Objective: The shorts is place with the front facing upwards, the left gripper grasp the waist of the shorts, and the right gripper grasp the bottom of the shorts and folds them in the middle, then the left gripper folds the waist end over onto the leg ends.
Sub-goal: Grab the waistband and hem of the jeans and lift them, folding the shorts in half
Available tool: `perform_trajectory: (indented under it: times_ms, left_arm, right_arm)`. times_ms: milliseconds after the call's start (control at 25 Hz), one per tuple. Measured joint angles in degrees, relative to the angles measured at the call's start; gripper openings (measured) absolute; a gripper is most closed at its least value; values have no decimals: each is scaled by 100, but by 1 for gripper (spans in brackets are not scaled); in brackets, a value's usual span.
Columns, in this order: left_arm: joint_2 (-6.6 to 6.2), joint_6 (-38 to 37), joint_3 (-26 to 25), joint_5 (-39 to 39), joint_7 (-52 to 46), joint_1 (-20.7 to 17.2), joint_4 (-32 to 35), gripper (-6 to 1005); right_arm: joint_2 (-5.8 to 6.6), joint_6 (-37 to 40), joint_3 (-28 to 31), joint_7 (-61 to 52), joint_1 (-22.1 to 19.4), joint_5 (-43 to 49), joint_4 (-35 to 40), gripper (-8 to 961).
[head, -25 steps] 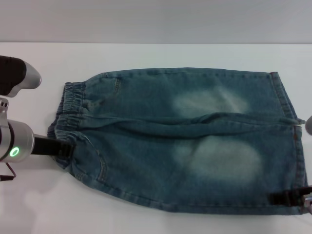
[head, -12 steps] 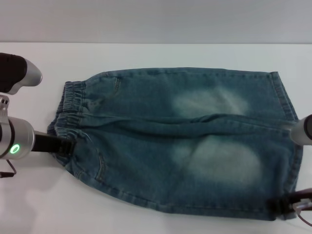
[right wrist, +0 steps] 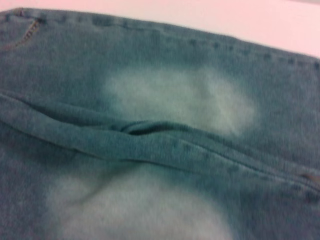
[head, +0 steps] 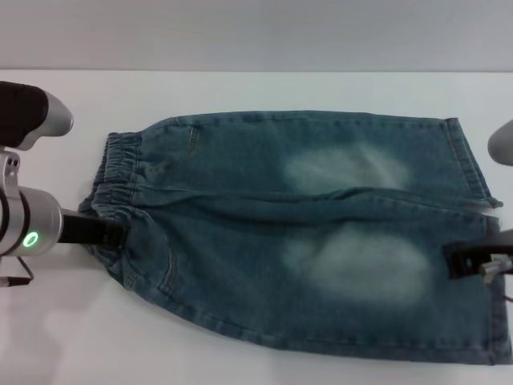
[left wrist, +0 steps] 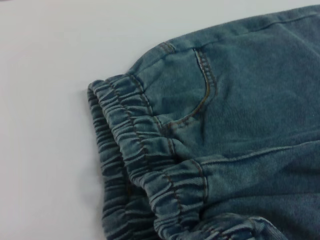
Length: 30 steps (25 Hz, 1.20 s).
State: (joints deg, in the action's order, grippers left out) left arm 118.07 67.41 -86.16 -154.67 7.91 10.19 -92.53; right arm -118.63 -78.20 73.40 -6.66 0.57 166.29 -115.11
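I count one pair of shorts (head: 304, 233) flat on the white tabletop (head: 240, 88), waist (head: 116, 172) toward my left. The left pincer (head: 112, 238) seems clamped on the waistband; the right pincer (head: 465, 261) sits over the leg ends (head: 473, 172), opening unclear. Both wrist views show pocket stitching (left wrist: 205, 85).

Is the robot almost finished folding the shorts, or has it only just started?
Only just started. Done: the shorts lie spread flat on the white table, nothing folded yet. In hand: the left hand is at the waist of the shorts, and the right hand is over the near leg by the leg ends. Left: both folds.
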Motion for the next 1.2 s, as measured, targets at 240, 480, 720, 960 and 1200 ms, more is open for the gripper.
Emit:
perform_trajectory:
  times_ms: [240,480,720,960,1200]
  left_arm:
    - [5,-51,4,18,-20,11,23,98]
    - [5,-56,8,59,-26,66,80,98]
    - [1,-57,24,61,-99,134,140,97]
    - [4,-70,-7,61,-104,151,176,97]
    - [-4,-79,-23,59,-105,208,220,97]
  right_arm:
    - [-9,169,122,73,-5,-29,87,6]
    - [-14,-172,298,50,-34,-74,150,32]
    - [-16,-700,350,-33,-57,71,-66,90]
    - [-18,-997,361,-174,-71,71,-87,317]
    - [-30,-988,208,-361,-119,47,-20,472]
